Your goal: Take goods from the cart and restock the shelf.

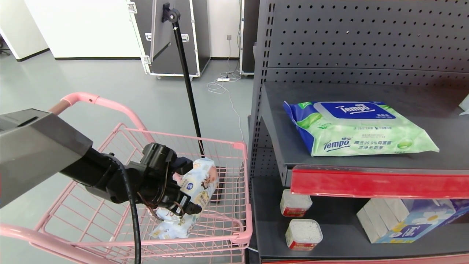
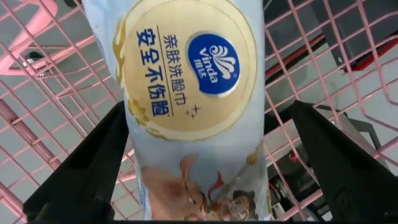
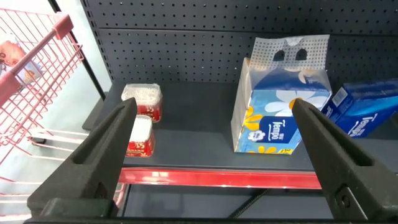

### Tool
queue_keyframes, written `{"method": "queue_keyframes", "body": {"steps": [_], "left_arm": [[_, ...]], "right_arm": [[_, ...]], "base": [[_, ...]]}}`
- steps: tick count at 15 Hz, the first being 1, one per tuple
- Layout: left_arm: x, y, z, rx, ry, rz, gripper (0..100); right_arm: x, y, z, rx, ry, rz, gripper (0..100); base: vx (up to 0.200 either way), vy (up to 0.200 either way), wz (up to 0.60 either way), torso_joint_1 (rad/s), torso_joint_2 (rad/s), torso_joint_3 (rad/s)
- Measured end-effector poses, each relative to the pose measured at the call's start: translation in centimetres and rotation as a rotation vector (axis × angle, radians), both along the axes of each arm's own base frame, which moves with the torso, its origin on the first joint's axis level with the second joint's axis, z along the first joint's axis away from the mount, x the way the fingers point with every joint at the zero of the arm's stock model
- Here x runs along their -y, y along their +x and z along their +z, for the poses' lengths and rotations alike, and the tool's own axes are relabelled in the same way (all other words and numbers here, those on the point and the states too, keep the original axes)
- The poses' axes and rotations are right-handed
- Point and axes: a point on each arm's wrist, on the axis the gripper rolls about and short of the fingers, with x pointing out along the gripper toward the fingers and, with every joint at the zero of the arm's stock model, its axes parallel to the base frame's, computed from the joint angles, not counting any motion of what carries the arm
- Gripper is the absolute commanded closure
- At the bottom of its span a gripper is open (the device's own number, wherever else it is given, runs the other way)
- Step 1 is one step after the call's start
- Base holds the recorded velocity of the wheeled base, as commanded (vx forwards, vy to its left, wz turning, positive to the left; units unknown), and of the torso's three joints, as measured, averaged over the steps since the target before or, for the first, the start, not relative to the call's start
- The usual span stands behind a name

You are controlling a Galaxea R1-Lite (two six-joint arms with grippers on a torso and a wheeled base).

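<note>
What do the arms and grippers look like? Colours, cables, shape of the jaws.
Left arm: boxy grey forearm link, black wrist housing, a thick black cable hanging off it, thin brownish wires near the left gripper. Right gripper matches it: matte black, flat wedge-shaped jaws tapering to the tips. No markings that I can see.

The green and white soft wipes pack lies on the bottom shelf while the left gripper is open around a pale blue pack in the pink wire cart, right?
No: the head view shows the green and white soft wipes pack on the upper grey shelf. The left gripper is open around the pale blue pack in the pink wire cart.
</note>
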Motion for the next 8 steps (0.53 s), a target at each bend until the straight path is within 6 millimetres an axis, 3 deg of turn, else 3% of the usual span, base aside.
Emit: {"method": "queue_keyframes", "body": {"steps": [1,2,8], "left_arm": [[0.1,0.2,-0.3,-0.004,0.006,0.005,0],[0.1,0.2,-0.6,-0.012,0.011,0.006,100],[0.0,0.0,-1.3,-0.038,0.022,0.012,100]], "right_arm": [[0.0,0.0,0.0,0.0,0.0,0.0,0],[0.0,0.0,0.0,0.0,0.0,0.001,0],[0.0,0.0,0.0,0.0,-0.001,0.0,0]], "base": [[0.0,0.0,0.0,0.0,0.0,0.0],[0.0,0.0,0.0,0.0,0.0,0.0],[0.0,0.0,0.0,0.0,0.0,0.0]]}}
